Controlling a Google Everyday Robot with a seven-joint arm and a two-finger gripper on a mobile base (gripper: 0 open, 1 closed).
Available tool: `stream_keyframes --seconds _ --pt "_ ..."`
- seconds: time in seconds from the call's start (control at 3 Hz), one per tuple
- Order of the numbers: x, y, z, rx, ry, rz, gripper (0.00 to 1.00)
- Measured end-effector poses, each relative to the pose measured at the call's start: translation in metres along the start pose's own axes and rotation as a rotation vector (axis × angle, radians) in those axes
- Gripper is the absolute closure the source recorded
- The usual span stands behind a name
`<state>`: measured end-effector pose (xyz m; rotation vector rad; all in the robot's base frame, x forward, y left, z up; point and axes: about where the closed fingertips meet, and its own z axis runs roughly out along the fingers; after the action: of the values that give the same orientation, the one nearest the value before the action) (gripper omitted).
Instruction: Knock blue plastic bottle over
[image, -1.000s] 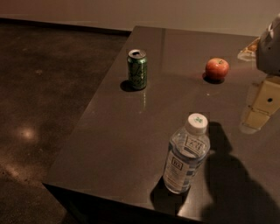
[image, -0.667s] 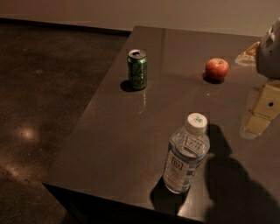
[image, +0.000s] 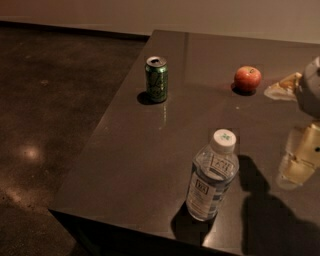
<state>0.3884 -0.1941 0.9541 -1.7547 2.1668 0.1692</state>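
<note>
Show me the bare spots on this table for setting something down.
Bare: the table stretch between the green can and the blue plastic bottle, and the middle between can and apple. Crowded: the right edge, where the end effector hangs beside the bottle.

table (image: 135, 165) — bottle (image: 212, 180) front | can (image: 156, 79) back-left | apple (image: 248, 78) back | gripper (image: 300, 165) right — beside bottle

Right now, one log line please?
blue plastic bottle: upright, near front edge | gripper: right edge of view, apart | green can, apple: behind | knock: not done
</note>
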Motion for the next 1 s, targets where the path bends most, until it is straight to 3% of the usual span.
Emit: stream_keyframes --seconds 0.67,1.0 --pt "-0.02 0.04 0.011 -0.007 -0.211 -0.006 0.0" --pt "-0.041 0.056 0.021 -0.009 -0.304 -0.044 0.0"
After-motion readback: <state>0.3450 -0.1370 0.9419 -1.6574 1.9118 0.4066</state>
